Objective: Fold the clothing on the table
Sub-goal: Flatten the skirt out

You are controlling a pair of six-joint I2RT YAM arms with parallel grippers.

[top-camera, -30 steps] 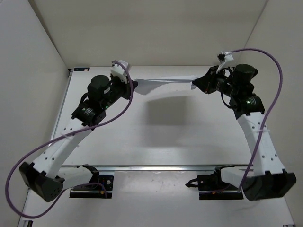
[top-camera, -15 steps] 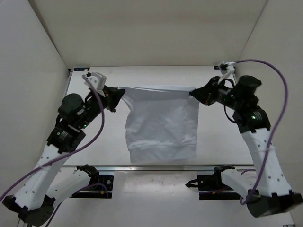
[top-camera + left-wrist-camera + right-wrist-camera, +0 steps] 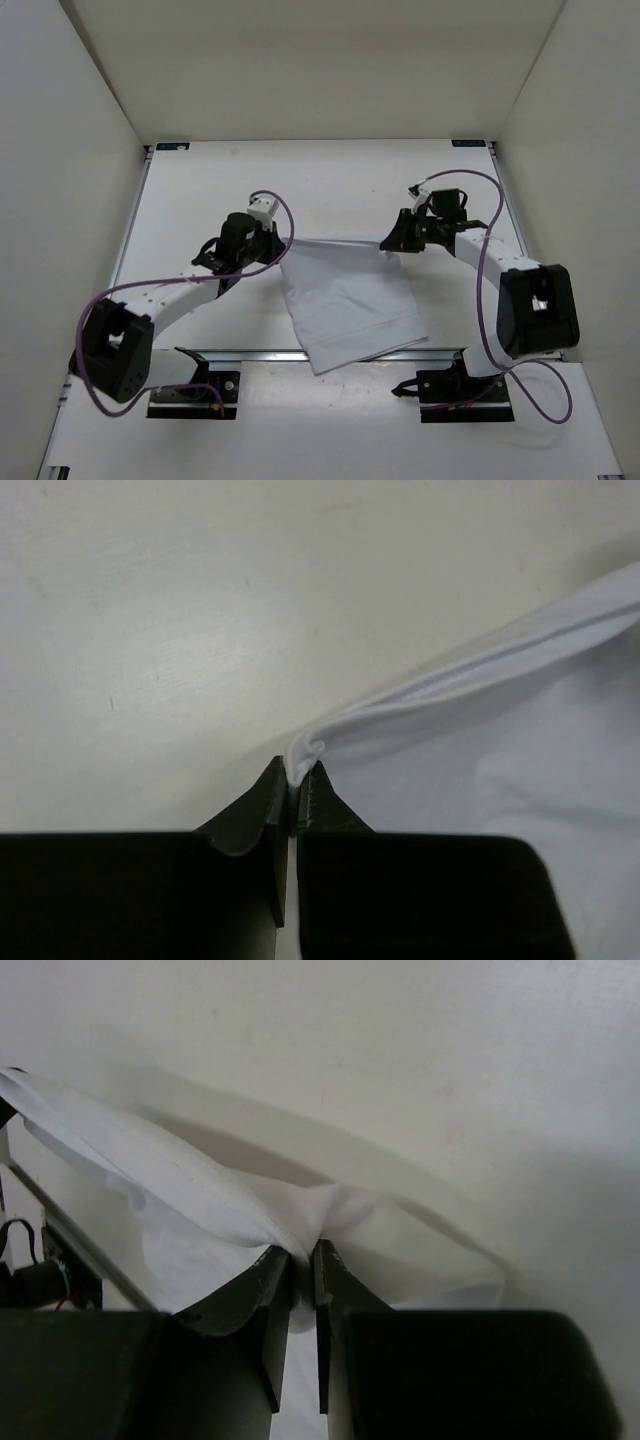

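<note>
- Left gripper point(image 3: 279, 246) was closed, pinching the cloth point(image 3: 345, 295) at its far-left corner.
- Left wrist view: fingers point(image 3: 250, 815) were almost together, with a small bunch of cloth point(image 3: 520, 760) nipped between the tips, low over the table point(image 3: 150, 630).
- Right gripper point(image 3: 386, 243) was closed too, pinching the far-right corner.
- Right wrist view: fingers point(image 3: 250, 1290) were nearly together, with gathered cloth point(image 3: 200, 1205) caught between the tips. The fabric fanned out to the left, with a shadow under it on the table point(image 3: 400, 1060).
- The cloth's far edge ran taut and roughly straight between the two grippers.
- The rest of the cloth lay spread flat on the table point(image 3: 330, 180), in the near half, between the arms.
- It sat skewed, with the near edge offset right of the far edge.
- The near-left corner of the cloth overlapped the front rail point(image 3: 250, 354); the near-right corner stopped just short of it.
- There was a hem band along the near edge and a few soft creases; otherwise it was plain white.
- Both arms reached inward and low, with a purple cable point(image 3: 150, 290) looping off each one.
</note>
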